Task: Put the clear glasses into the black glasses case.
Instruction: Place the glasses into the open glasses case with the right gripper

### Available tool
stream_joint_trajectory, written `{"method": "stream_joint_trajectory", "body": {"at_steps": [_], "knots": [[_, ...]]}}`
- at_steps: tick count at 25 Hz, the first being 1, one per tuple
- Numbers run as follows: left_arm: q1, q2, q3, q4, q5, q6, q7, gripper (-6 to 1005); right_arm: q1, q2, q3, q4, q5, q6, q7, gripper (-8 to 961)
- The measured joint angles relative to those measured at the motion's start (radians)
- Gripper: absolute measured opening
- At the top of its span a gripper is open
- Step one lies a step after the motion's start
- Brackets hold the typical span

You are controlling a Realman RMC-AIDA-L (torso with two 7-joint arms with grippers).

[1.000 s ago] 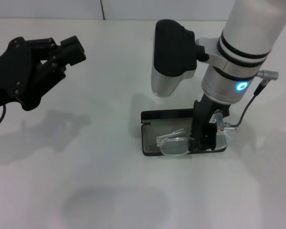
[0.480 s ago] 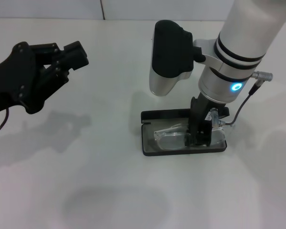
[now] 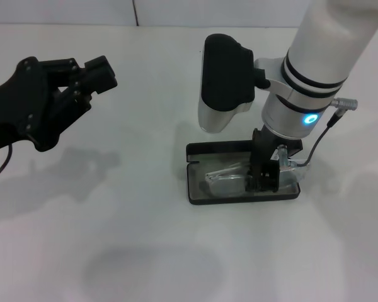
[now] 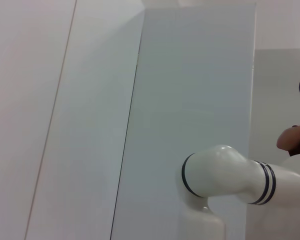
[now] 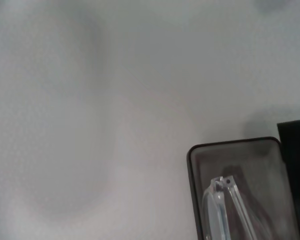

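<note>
The black glasses case (image 3: 195,189) lies open on the white table, its lid (image 3: 217,151) folded back on the far side. The clear glasses (image 3: 225,182) sit low inside its grey tray, tilted a little. My right gripper (image 3: 264,181) stands upright over the right half of the tray, shut on the glasses' middle. In the right wrist view a corner of the case (image 5: 192,170) shows, with the glasses (image 5: 220,205) inside it. My left gripper (image 3: 91,72) hangs raised at the far left, nearly shut.
The white table (image 3: 145,251) spreads bare around the case. The right arm's bulky wrist (image 3: 223,82) hangs above the lid, and a cable (image 3: 318,148) loops beside the gripper. The left wrist view shows wall panels and a white arm joint (image 4: 225,175).
My right gripper has carried the glasses back and down, from the case's front rim into the tray. The left arm has shifted only slightly.
</note>
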Motion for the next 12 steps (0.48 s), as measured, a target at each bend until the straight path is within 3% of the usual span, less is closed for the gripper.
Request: {"method": "stream_joint_trajectory", "body": {"at_steps": [12], "knots": [[0.001,0.0,0.0,-0.002,0.0,0.0,0.001,87,-0.005,0.0,-0.004,-0.008,0.007,0.014,-0.003,210]]}}
